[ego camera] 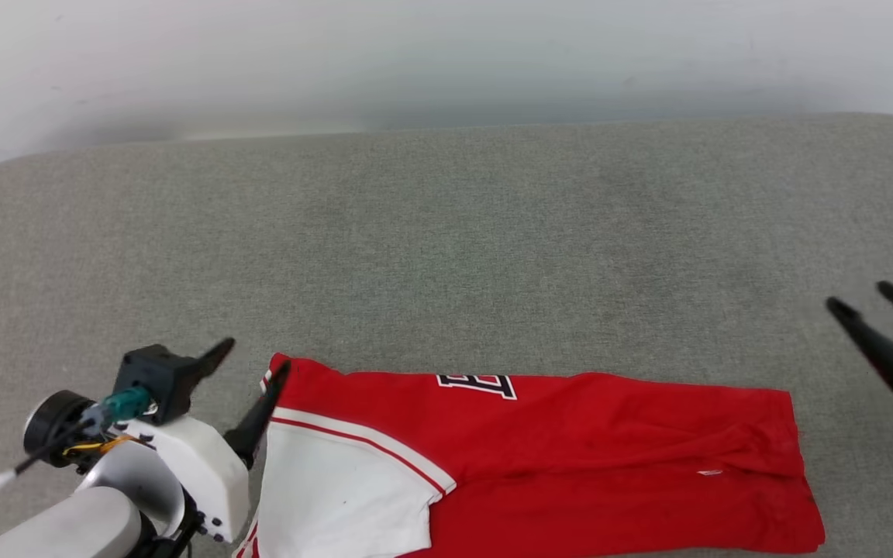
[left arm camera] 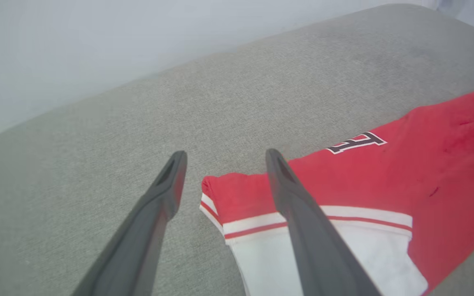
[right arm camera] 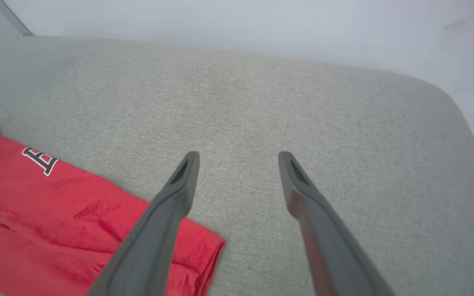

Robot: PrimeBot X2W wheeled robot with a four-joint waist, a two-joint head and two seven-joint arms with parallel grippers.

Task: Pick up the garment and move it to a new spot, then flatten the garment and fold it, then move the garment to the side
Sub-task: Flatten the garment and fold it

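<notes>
head view: the garment lies folded in a long band at the near edge of the grey padded surface, with its white sleeve toward the left. the left gripper is spread wide at the garment's left corner and holds nothing. the right gripper, also spread and empty, is off past the right end.

left wrist view: the fingers straddle the striped corner.

right wrist view: the fingers are parted over bare padding, with the red hem beside them.
</notes>
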